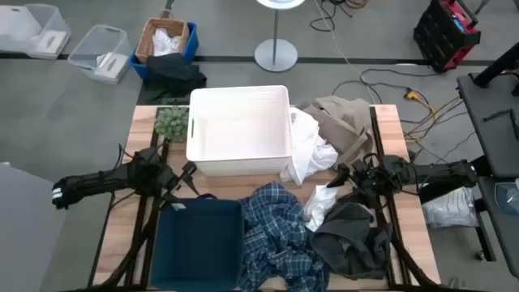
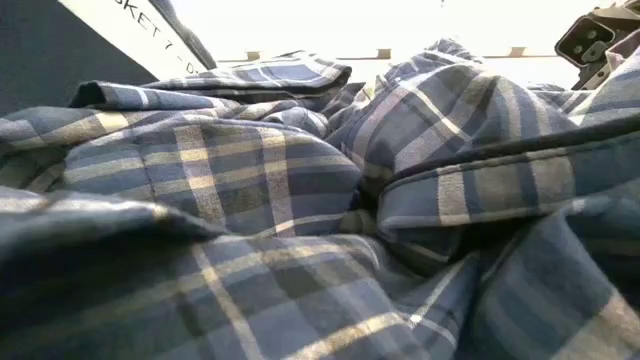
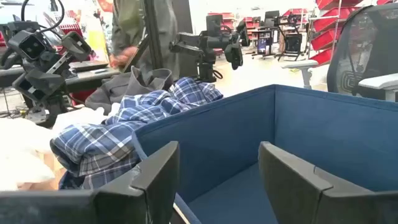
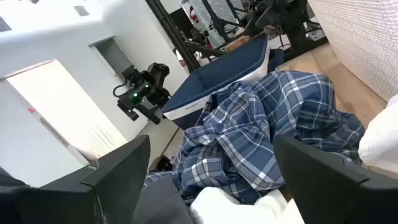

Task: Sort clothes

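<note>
A blue-white plaid shirt [image 1: 276, 231] lies crumpled at the table's near middle, one side lying against the outer right wall of a dark blue bin [image 1: 199, 243]. It fills the low view [image 2: 300, 200]. White cloth pieces [image 1: 308, 150] lie beside a white bin [image 1: 239, 130], and one [image 1: 320, 204] lies by the shirt. A beige garment [image 1: 345, 118] lies far right and a dark grey garment [image 1: 353, 239] near right. My left gripper [image 1: 185, 185] is open above the blue bin's far edge [image 3: 217, 155]. My right gripper [image 1: 340, 177] is open above the white cloth, facing the shirt [image 4: 211, 155].
A small green fuzzy lump [image 1: 172, 122] sits at the table's far left corner. On the floor beyond the table stand a wicker basket [image 1: 165, 40] with white cloth, clear plastic bins [image 1: 101, 53] and a lamp base [image 1: 276, 53]. Cables lie at the far right.
</note>
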You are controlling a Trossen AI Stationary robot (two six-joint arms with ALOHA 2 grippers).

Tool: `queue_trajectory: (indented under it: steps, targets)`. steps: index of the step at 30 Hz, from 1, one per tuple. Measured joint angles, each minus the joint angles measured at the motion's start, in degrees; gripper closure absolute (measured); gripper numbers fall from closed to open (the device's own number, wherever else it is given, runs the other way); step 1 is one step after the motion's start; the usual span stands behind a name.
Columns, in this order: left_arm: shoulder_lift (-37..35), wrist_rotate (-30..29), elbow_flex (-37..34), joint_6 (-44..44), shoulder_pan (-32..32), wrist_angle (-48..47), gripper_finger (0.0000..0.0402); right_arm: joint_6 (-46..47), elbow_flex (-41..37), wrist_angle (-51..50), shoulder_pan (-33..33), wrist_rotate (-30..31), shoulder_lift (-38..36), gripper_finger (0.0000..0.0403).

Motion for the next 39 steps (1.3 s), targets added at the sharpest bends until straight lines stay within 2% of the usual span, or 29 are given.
queue_trajectory:
  steps: [14, 31, 39]
  targets:
    - [-0.02, -0.02, 0.00, -0.01, -0.02, 0.00, 0.0203, 0.00, 0.00, 0.00, 0.00, 0.00, 0.00, 0.0053]
    - [0.00, 0.00, 0.00, 0.01, -0.01, 0.00, 0.0203, 0.00, 0.00, 0.00, 0.00, 0.00, -0.01, 0.0067]
    - [0.00, 0.00, 0.00, 0.00, -0.02, 0.00, 0.0203, 0.00, 0.00, 0.00, 0.02, 0.00, 0.00, 0.0057]
